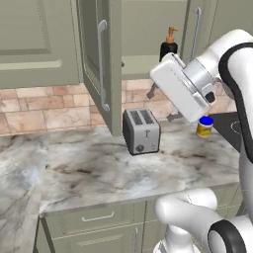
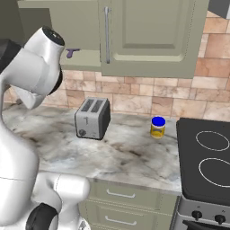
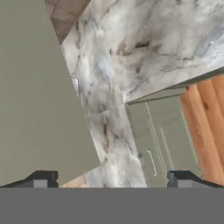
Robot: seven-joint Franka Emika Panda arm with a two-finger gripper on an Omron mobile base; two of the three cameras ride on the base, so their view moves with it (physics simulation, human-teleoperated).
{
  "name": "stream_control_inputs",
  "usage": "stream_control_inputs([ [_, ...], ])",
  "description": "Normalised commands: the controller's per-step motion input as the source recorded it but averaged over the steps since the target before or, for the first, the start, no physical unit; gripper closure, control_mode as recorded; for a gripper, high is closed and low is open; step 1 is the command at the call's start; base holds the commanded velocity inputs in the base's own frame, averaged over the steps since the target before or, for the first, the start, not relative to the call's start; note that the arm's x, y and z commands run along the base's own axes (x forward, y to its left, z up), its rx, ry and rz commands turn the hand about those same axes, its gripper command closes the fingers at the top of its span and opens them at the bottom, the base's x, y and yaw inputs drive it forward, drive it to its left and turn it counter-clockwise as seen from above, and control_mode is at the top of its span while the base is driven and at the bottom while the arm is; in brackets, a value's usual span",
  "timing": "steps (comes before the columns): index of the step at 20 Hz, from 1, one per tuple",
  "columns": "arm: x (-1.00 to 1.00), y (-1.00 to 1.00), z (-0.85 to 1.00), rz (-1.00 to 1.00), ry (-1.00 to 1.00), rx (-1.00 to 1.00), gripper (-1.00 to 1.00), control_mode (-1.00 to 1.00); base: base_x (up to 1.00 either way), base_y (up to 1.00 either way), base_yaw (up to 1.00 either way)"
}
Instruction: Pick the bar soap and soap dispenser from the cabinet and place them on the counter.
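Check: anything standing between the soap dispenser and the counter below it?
The soap dispenser sits on the open cabinet's shelf. The arm's white wrist hangs just below it; the toaster and yellow jar occupy the counter beneath.

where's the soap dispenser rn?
In the left base view, the soap dispenser stands inside the open cabinet, above the toaster and just behind the arm's white hand.

Open cabinet door [image 1: 101,59] beside soap dispenser [image 1: 168,45]; toaster [image 1: 141,131] below.
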Motion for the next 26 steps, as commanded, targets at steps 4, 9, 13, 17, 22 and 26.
stream_control_inputs([
  [4, 0.0, -0.19, 0.03, 0.04, -0.18, -0.26, -1.0, -1.0, 0.0, 0.0, 0.0],
  [9, -0.03, -0.1, 0.04, 0.03, -0.17, -0.28, -1.0, -1.0, 0.0, 0.0, 0.0],
  [13, -0.18, 0.0, 0.0, 0.03, -0.23, -0.34, -1.0, -1.0, 0.0, 0.0, 0.0],
  [17, -0.25, -0.08, -0.02, 0.04, -0.29, -0.34, -1.0, -1.0, 0.0, 0.0, 0.0],
  [22, -0.19, -0.23, -0.14, 0.03, -0.23, -0.34, -1.0, -1.0, 0.0, 0.0, 0.0],
  [26, -0.06, -0.3, -0.25, 0.02, -0.17, -0.35, -1.0, -1.0, 0.0, 0.0, 0.0],
])
